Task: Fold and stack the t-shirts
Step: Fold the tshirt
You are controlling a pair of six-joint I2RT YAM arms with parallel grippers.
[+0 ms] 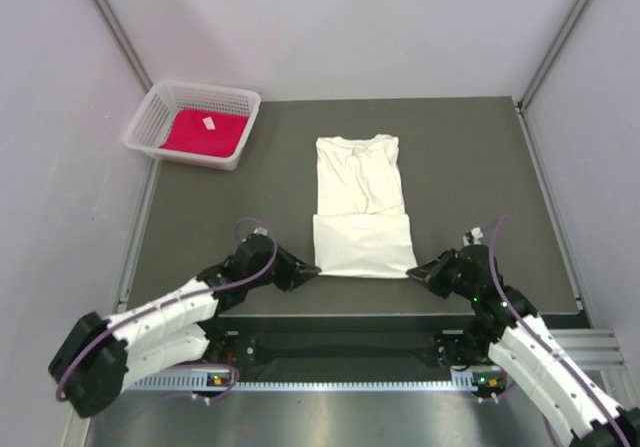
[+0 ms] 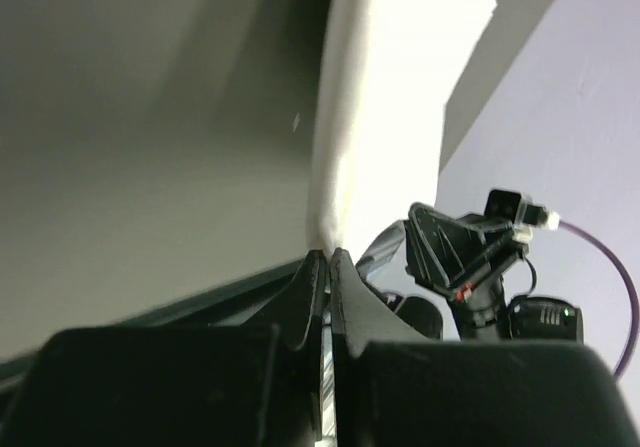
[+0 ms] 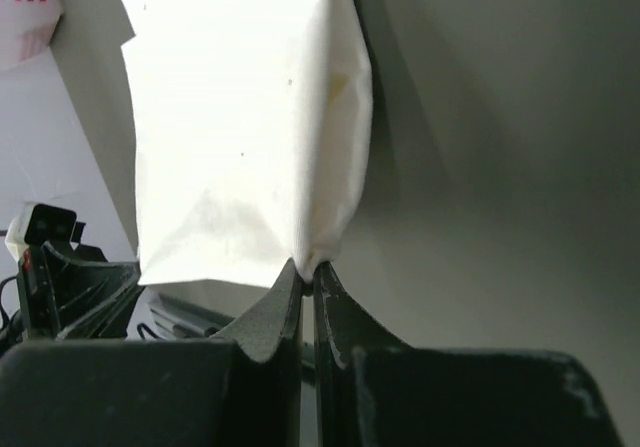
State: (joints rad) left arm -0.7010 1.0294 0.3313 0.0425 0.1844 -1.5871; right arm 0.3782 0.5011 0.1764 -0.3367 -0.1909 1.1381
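Left gripper (image 1: 306, 270): fingers pressed together on the near left corner of the white shirt (image 1: 358, 192). Its wrist view agrees, with the tips pinched on a thin edge of cloth.

Right gripper (image 1: 420, 270): likewise closed, holding the near right corner (in its wrist view the cloth rises straight out of the pinched tips).

White shirt: plain cream-white, with the sleeves tucked in so it forms a narrow rectangle and the collar at the far end. The near part is a doubled band, slightly wider than the rest, and its far edge crosses the shirt at about mid-length. A few soft creases run down the far half. The shirt lies with its far part on the dark table (image 1: 200, 227) and its near edge held up off it, roughly centred. Its near edge spans between the two grippers and is level with their fingertips; the rest stretches away from them.

Basket (image 1: 205, 89): white mesh, at the far left corner of the table, well apart from both grippers and from the white shirt. It holds the red shirt (image 1: 200, 135), which is bright red-magenta and covers the bottom. A small white tag (image 1: 209, 122) shows on top.
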